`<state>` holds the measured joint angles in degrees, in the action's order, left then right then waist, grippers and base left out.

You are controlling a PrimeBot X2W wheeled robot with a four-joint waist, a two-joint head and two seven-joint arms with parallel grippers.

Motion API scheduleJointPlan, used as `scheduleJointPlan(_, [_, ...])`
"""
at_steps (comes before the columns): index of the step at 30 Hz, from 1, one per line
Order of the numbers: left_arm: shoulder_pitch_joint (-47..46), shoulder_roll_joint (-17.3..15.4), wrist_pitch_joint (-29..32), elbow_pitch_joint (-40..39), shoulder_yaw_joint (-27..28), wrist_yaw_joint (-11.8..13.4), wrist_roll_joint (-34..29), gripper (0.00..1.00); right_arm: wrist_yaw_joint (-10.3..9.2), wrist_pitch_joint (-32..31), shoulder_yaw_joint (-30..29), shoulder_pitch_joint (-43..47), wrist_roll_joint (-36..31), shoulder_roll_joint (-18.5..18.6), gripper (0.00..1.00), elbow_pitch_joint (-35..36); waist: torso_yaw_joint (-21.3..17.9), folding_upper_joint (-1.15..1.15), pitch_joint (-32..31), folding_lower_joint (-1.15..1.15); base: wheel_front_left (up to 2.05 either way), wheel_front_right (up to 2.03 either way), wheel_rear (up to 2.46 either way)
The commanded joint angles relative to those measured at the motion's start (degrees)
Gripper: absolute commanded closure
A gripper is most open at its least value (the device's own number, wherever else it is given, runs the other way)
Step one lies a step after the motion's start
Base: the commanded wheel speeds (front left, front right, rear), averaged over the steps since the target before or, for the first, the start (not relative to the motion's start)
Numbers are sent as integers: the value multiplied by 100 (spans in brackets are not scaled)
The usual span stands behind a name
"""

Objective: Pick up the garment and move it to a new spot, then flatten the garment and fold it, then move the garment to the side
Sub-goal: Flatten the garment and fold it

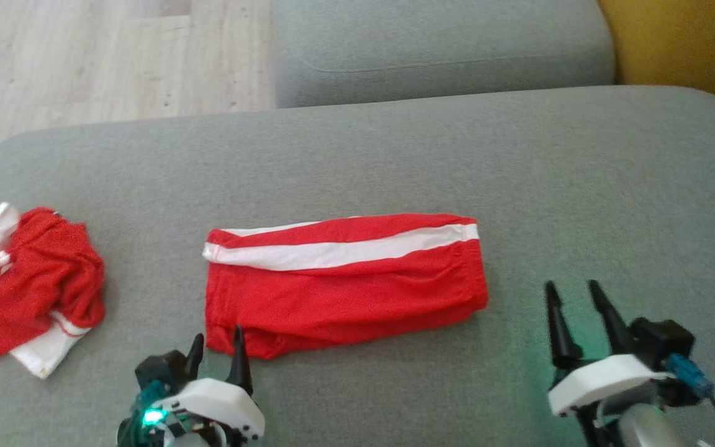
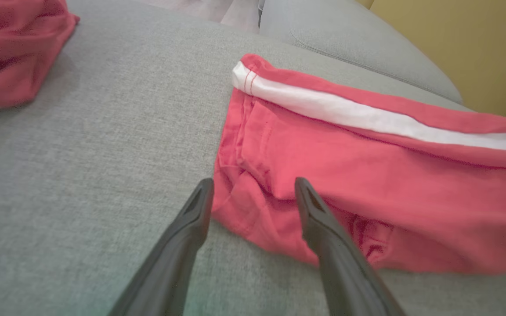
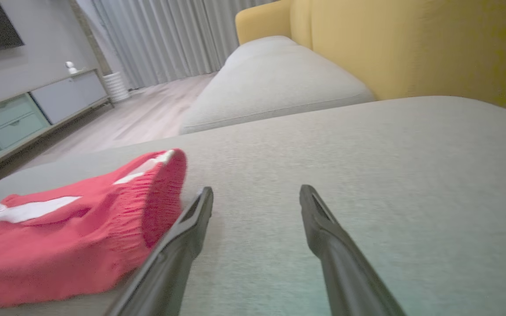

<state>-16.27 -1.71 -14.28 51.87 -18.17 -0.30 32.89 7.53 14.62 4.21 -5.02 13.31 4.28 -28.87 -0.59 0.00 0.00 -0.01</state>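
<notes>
So the folded red garment (image 1: 345,279) with the white stripe lies flat mid-way across the grey sofa seat (image 1: 581,186). The left gripper (image 1: 218,335) is spread wide at its near-left corner, gripping nothing. The right gripper (image 1: 572,287) is wide too, over bare cushion just right of it. A crumpled red-and-white garment (image 1: 28,285) sits off to the left, well apart. There's another grey cushion (image 1: 444,49) and a yellow backrest (image 1: 686,43) on the far side.

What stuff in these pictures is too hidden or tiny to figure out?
1. Crumpled red cloth: head view's left edge cuts it off, so its kind is unclear.
2. Folded shorts: head view, the top layer hides the layers underneath.
3. Small white thing on the far cabinet: right wrist view, too tiny.
</notes>
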Motion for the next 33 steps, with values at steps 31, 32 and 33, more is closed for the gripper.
scheduleJointPlan(31, [420, -117, -72, -1359, -595, 357, -401, 0, -4, 36, 855, -1206, 1495, -115, 100, -2473, 994, 0, 445, 1, 0, 0, 0])
scheduleJointPlan(32, [432, -117, -72, -1359, -582, 353, -410, 0, -4, 36, 710, -1214, 1501, -60, 100, -2433, 957, 0, 423, 1, 0, 0, 0])
scheduleJointPlan(33, [446, -117, -72, -1358, -571, 347, -417, 0, -4, 37, 546, -1215, 1500, 21, 100, -2393, 918, 0, 396, 1, 0, 0, 0])
